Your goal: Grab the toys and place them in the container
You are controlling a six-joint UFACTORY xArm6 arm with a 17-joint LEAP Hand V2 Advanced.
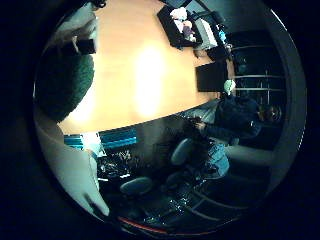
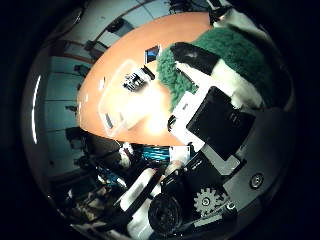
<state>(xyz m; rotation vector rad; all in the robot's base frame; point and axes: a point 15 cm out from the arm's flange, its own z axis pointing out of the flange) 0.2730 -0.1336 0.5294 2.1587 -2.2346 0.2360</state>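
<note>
A green plush toy (image 2: pixel 228 52) sits close against my palm, and my hand (image 2: pixel 215 110) has its white and black fingers (image 2: pixel 196 66) curled round it. The toy also fills one side of the right little finger side palm view (image 1: pixel 64 80), with a white finger (image 1: pixel 76 172) beside it. I hold it well above the orange wooden table (image 1: pixel 140 80). A dark container (image 1: pixel 188 26) with pale things in it stands at the table's far end. Two small pale objects (image 2: pixel 132 78) (image 2: pixel 118 122) lie on the table in the right thumb side palm view.
A flat black object (image 1: pixel 211 76) lies near the table's edge. Beyond the edge there are office chairs (image 1: pixel 182 152) and cluttered floor. The table's rim (image 2: pixel 130 140) runs below the hand.
</note>
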